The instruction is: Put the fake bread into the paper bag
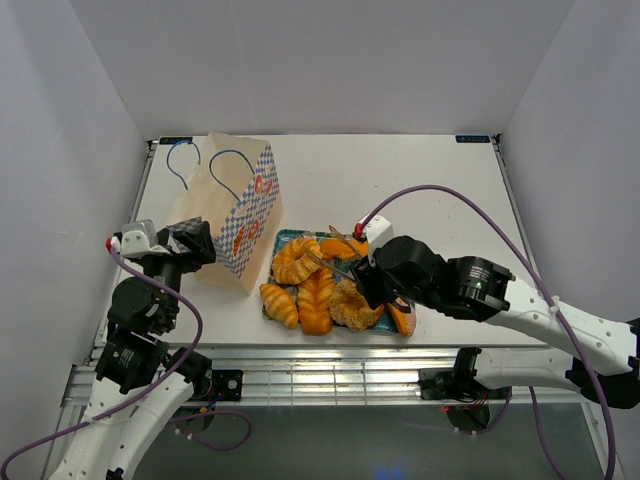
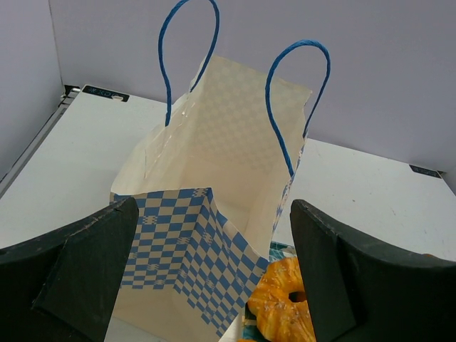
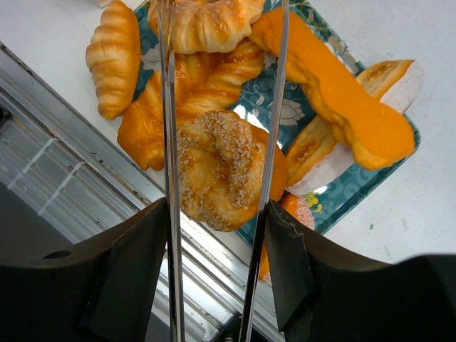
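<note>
One paper bag stands upright on the table, mouth open, with two blue cord handles. One teal floral tray lies just beside it. The fake bread is all outside the bag: seven or eight pieces, the overlap preventing a firm count. One croissant lies on the tray's corner, partly over its edge; the rest are heaped on the tray. The left gripper faces the bag's mouth, jaws spread wide and holding nothing. The right gripper grasps one pair of metal tongs, whose two arms straddle the single sugared ring.
</note>
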Tool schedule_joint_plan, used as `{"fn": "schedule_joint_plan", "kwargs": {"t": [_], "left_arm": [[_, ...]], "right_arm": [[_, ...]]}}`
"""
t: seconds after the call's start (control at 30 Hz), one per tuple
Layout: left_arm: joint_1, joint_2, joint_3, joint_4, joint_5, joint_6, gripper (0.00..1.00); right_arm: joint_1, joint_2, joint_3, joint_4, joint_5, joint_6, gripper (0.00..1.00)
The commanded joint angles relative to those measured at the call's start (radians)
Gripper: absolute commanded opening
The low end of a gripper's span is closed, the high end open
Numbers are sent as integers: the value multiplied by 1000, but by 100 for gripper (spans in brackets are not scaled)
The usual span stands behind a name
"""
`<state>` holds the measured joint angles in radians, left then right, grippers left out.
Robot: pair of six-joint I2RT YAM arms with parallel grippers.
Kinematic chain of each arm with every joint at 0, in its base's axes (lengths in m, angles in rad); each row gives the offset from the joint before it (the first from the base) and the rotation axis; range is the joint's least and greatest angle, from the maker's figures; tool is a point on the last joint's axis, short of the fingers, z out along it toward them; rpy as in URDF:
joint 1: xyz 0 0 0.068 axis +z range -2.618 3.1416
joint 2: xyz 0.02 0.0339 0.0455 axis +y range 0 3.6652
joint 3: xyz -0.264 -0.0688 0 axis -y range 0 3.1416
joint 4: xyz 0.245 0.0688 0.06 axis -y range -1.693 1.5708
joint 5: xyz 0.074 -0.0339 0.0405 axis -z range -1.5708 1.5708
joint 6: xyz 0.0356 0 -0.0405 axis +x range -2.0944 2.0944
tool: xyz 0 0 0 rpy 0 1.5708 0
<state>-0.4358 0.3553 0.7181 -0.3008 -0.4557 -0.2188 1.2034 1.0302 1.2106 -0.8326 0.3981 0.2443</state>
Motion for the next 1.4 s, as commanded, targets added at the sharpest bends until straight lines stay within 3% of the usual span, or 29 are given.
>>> {"fn": "schedule_joint_plan", "kwargs": {"t": [0.0, 0.2, 0.37, 0.67, 1.37], "left_arm": [[-4, 2, -3, 5, 14, -5, 98], [-4, 4, -3, 3, 12, -7, 98], [-4, 2, -5, 5, 15, -8, 98], [-4, 2, -3, 3, 25, -10, 98], [-4, -3, -3, -1, 32, -14, 98]], "right_arm": [[-1, -2, -40, 96, 8, 143, 61], [-51, 2, -114, 260, 22, 291, 62], [-169, -21, -241, 426, -112, 400, 60], [-242, 13, -309, 587, -246, 455, 59], [-278, 174, -298, 613, -283, 460, 59]]}}
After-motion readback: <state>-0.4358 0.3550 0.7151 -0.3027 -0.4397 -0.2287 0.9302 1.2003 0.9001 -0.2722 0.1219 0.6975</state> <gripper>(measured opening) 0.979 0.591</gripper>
